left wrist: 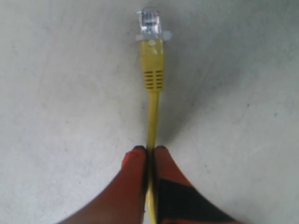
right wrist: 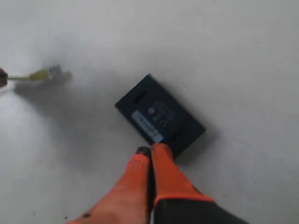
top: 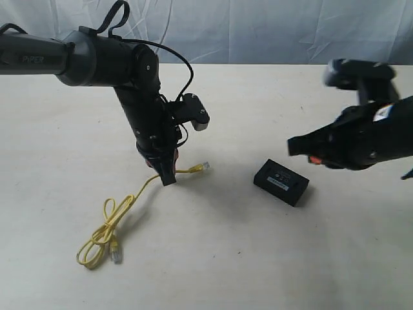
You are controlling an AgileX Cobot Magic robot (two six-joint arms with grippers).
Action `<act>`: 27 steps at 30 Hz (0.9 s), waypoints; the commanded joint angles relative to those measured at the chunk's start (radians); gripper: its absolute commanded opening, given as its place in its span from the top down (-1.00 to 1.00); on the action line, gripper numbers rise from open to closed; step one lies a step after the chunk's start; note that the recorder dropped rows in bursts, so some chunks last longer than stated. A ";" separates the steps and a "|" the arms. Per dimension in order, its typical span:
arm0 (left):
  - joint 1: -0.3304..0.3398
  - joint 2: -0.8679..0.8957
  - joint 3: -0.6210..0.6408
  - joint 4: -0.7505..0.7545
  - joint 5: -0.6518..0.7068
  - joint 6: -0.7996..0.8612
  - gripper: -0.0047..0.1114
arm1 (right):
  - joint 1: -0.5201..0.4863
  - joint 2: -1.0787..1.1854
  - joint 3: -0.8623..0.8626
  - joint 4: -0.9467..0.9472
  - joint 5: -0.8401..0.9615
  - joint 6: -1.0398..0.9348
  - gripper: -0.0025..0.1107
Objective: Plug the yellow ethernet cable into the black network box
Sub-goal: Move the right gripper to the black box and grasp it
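My left gripper (top: pixel 169 177) (left wrist: pixel 149 148) is shut on the yellow ethernet cable (top: pixel 116 216) (left wrist: pixel 153 121), a short way behind one clear plug (top: pixel 206 166) (left wrist: pixel 150 22). That plug points toward the black network box (top: pixel 282 182) (right wrist: pixel 159 116). The rest of the cord trails in a loop on the table, with its other plug (top: pixel 116 254) near the front. The box lies flat, label up. My right gripper (top: pixel 293 146) (right wrist: pixel 150 150) is shut and empty, hovering above and just right of the box.
The white table (top: pixel 219 258) carries only the cable and the box. A wrinkled white cloth backdrop (top: pixel 271 29) hangs behind its far edge.
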 commanded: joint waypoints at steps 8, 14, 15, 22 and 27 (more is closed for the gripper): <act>0.000 -0.011 0.007 -0.014 -0.026 -0.003 0.92 | 0.076 0.278 -0.102 -0.058 0.133 -0.026 0.97; 0.000 -0.011 0.007 -0.034 -0.029 -0.003 0.92 | 0.076 0.364 -0.102 -0.047 0.068 -0.026 0.97; 0.000 -0.011 0.007 -0.034 -0.029 -0.003 0.92 | 0.076 0.371 -0.102 -0.050 0.063 -0.026 0.97; 0.000 -0.011 0.007 -0.042 -0.029 -0.003 0.92 | 0.076 0.382 -0.102 -0.292 -0.009 0.141 0.97; 0.000 -0.011 0.007 -0.055 -0.029 -0.003 0.92 | 0.076 0.382 -0.102 -0.676 -0.037 0.548 0.97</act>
